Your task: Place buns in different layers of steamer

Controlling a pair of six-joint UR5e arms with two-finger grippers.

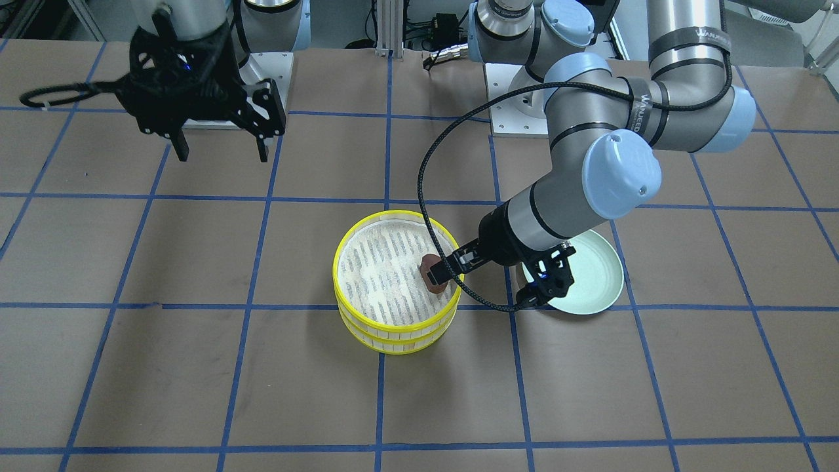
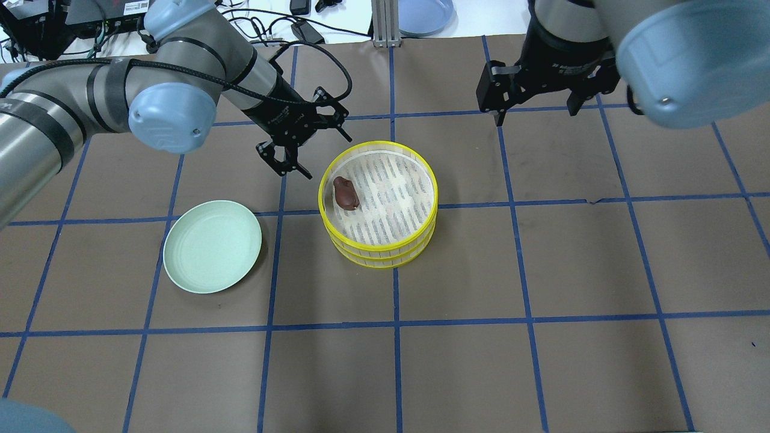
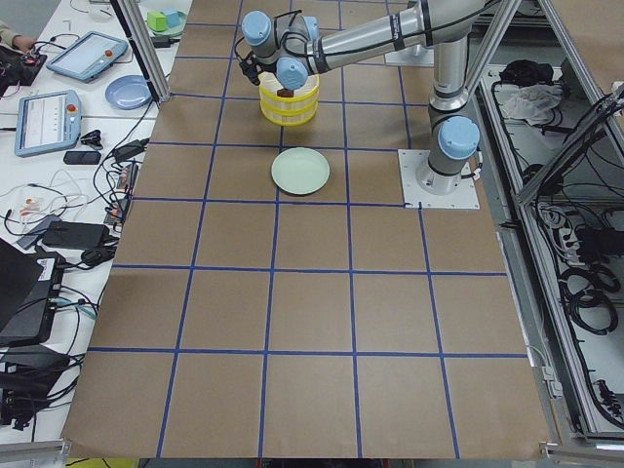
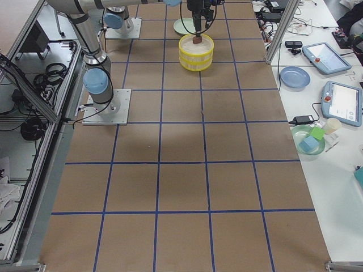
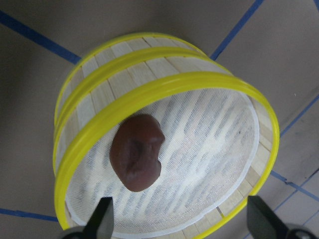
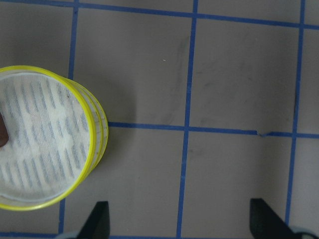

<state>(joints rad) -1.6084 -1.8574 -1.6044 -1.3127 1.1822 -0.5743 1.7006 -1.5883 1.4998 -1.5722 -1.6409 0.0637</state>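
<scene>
Far left, the plate (image 2: pixel 212 246) sits on the surface (image 2: pixel 541 270) with no bun on it. Next, the left fingers (image 5: pixel 103 219) are spread wide and pinch nothing, hanging just outside the steamer (image 2: pixel 385 255) rim on the plate side. Both tiers are stacked. The brown bun (image 2: pixel 346 193) lies on the top tier's liner, close to that same rim, with no finger touching it. The white bun shows in no view (my guess is the lower tier, hidden under the upper one; can't confirm). Over on the right, the right fingers (image 6: pixel 98 221) are also spread and empty, high and well apart from the steamer. Judgement: brown bun placed, task at or near done. What's left is getting the left arm clear and confirming the white bun is below.
</scene>
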